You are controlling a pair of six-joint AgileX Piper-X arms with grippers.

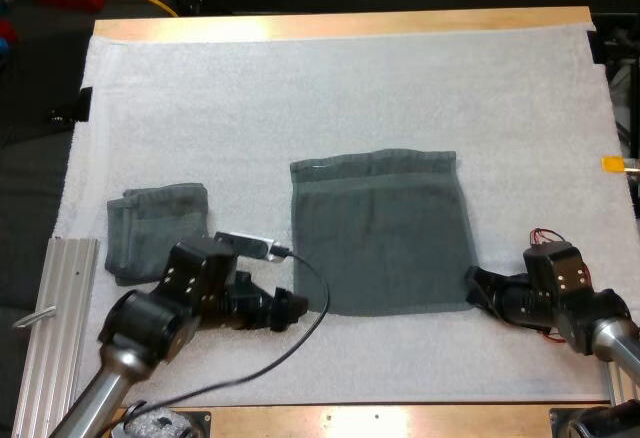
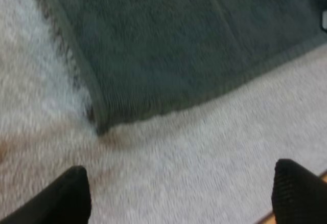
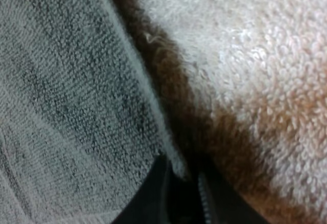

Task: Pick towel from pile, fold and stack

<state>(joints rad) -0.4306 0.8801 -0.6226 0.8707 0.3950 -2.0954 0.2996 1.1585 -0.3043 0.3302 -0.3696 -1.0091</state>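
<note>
A dark grey-green cloth towel [image 1: 380, 238] lies flat on the table [image 1: 340, 24], seemingly ready for folding: the right tool [image 1: 473, 284] pinches its near right corner, while the left tool [image 2: 179, 183], wide open and empty, probably must grasp the near left corner next.

The spread towel [image 1: 380, 238] is dark grey-green terry cloth, matt and finely looped, with a flatter woven hem; the folded towel [image 1: 155, 228] looks the same. The mat [image 1: 300, 88] beneath is white, soft, nubby pile. The tabletop [image 1: 340, 24] is smooth pale wood. The ribbed rail [image 1: 60, 308] is bare dull metal. My left end effector [image 2: 184, 183] is matt black.
</note>
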